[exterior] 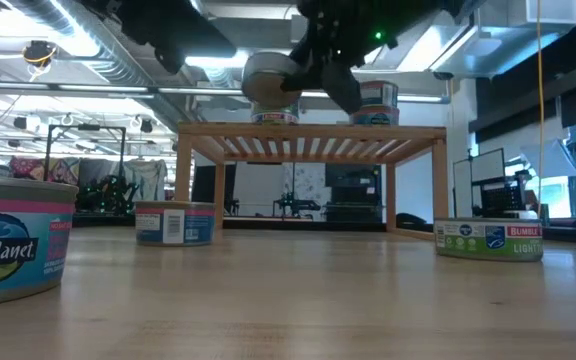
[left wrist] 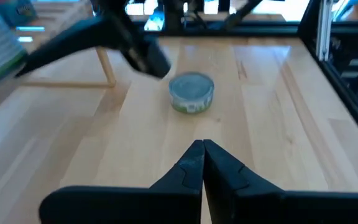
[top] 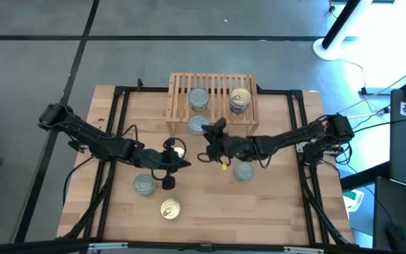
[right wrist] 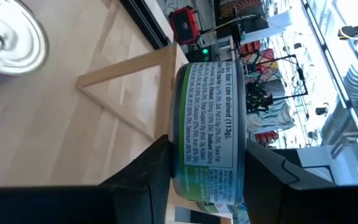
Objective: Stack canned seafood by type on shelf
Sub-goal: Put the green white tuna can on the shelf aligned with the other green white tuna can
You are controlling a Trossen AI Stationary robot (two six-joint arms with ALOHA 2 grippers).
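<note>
A light-wood tabletop (top: pixel 210 212) stands on a grey floor (top: pixel 34 63) crossed by dark lines. Toward one o'clock, a white stand base (top: pixel 330 46); overhead, silver ducts (exterior: pixel 88 40) and ceiling lights.

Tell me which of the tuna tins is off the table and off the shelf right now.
The silver-topped tin clamped in the right end effector, held in the air at the shelf's front edge; the others rest on the shelf or table.

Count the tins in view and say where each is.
8. On the shelf: one silver, and a stack of two with a gold top. In the right gripper, at the shelf's front: one silver. On the table: gold beside the left gripper, silver and gold front-left, silver under the right arm. The stack's lower tin is hidden from above.
</note>
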